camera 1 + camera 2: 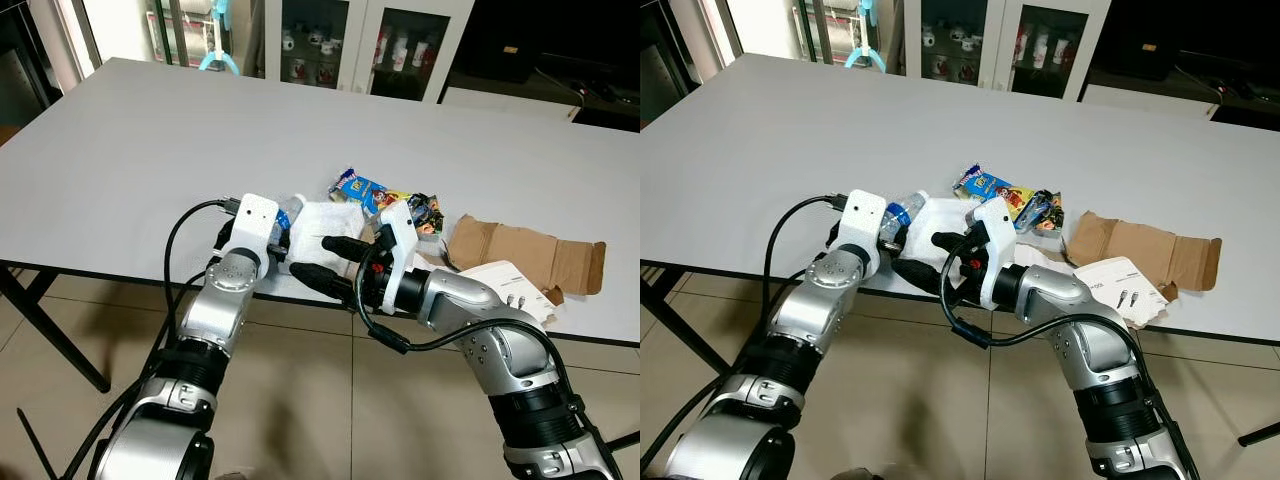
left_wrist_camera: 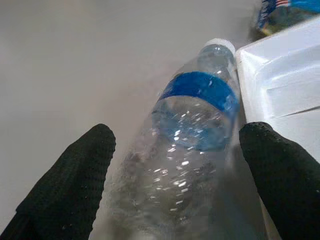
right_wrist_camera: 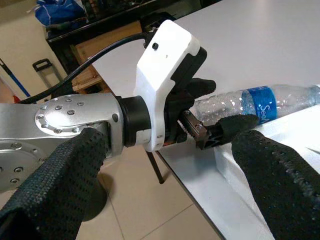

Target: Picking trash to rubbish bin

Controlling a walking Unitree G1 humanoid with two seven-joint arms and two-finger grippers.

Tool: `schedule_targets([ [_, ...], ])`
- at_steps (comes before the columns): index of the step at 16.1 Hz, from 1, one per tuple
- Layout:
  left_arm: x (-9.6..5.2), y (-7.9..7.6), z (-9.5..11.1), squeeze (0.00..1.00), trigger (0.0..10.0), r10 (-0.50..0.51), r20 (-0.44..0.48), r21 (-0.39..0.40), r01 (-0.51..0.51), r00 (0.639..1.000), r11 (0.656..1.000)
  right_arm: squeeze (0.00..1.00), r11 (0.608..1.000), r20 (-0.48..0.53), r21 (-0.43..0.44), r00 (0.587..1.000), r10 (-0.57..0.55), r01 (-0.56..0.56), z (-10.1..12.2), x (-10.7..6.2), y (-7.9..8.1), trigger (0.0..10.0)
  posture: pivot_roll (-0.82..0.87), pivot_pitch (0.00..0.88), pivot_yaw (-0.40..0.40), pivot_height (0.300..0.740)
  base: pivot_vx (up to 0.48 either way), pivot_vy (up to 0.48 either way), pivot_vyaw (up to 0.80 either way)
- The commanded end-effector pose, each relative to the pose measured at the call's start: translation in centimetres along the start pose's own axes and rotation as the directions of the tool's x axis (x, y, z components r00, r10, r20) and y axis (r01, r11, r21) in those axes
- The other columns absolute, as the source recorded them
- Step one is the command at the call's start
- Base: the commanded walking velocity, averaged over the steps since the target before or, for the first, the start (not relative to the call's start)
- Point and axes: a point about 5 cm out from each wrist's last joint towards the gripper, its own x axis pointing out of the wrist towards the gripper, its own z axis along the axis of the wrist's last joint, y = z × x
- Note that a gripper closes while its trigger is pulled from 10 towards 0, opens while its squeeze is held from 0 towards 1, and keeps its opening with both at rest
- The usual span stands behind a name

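Observation:
A clear plastic bottle (image 2: 195,115) with a blue label and white cap lies on its side near the front edge of the white table (image 1: 150,150), against a white foam tray (image 1: 325,225). My left gripper (image 2: 177,132) is open and straddles the bottle's body, one black finger on each side with a gap to each. My right gripper (image 1: 310,255) is open too, hovering at the table's edge and pointing left at the left gripper, with nothing between its fingers. In the right wrist view the left gripper's white housing (image 3: 167,65) sits close ahead, beside the bottle (image 3: 260,102).
Behind the tray lie a blue snack wrapper (image 1: 360,187) and a dark crumpled wrapper (image 1: 425,210). To the right are flattened brown cardboard (image 1: 525,250) and a white printed sheet (image 1: 510,285). Glass-door cabinets (image 1: 370,40) stand beyond the table. Tiled floor lies below the table's front edge.

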Motion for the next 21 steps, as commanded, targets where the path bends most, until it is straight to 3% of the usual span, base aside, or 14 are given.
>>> schedule_targets([
  [1, 0.0, -0.3, -1.8, 0.00, 10.0, -0.001, -0.095, 0.010, 0.002, 0.996, 1.000, 0.00, 1.000, -0.007, 0.003, 1.000, 0.015, -0.015, -0.1, -0.2, 0.3, 10.0, 0.03, 0.033, -0.082, 0.740, 0.000, 0.000, 0.00],
  [3, 0.0, -0.4, -2.0, 0.00, 10.0, -0.002, -0.104, -0.001, 0.001, 0.995, 1.000, 0.00, 1.000, -0.007, 0.002, 1.000, 0.016, -0.016, -0.1, -0.3, 0.3, 10.0, 0.03, 0.034, -0.082, 0.740, 0.000, 0.000, 0.00],
  [6, 0.0, -0.3, -0.8, 0.00, 10.0, -0.004, -0.049, -0.033, 0.003, 0.999, 0.999, 0.00, 1.000, -0.006, 0.000, 1.000, 0.011, -0.011, 0.0, -0.3, 0.2, 10.0, 0.03, 0.036, -0.084, 0.740, 0.000, 0.000, 0.00],
  [14, 0.2, 0.7, 0.1, 0.00, 10.0, 0.029, -0.039, -0.031, -0.030, 0.999, 0.999, 0.00, 1.000, -0.002, -0.001, 1.000, 0.009, -0.009, 0.0, -0.3, 0.2, 10.0, 0.03, 0.034, -0.082, 0.740, 0.000, 0.000, 0.00],
  [18, 0.3, 1.1, -0.8, 0.00, 10.0, 0.062, -0.078, -0.029, -0.064, 0.995, 0.998, 0.00, 1.000, 0.002, 0.003, 1.000, 0.007, -0.007, 0.0, -0.3, 0.1, 10.0, 0.03, 0.033, -0.080, 0.740, 0.000, 0.000, 0.00],
  [19, 0.3, 1.2, -1.1, 0.00, 8.2, 0.067, -0.094, -0.029, -0.070, 0.993, 0.997, 0.00, 1.000, 0.002, 0.005, 1.000, 0.006, -0.006, -0.1, -0.3, 0.1, 10.0, 0.03, 0.033, -0.078, 0.740, 0.000, 0.000, 0.00],
  [20, 0.2, 1.3, -1.3, 0.00, 2.9, 0.070, -0.102, -0.028, -0.073, 0.992, 0.997, 0.00, 1.000, 0.002, 0.007, 1.000, 0.004, -0.004, -0.1, -0.3, 0.1, 10.0, 0.03, 0.032, -0.079, 0.740, 0.000, 0.000, 0.00],
  [21, 0.2, 1.3, -1.4, 0.00, 0.0, 0.072, -0.103, -0.027, -0.075, 0.992, 0.997, 0.00, 1.000, 0.002, 0.008, 1.000, 0.003, -0.003, -0.1, -0.4, 0.1, 10.0, 0.03, 0.034, -0.078, 0.740, 0.000, 0.000, 0.00],
])
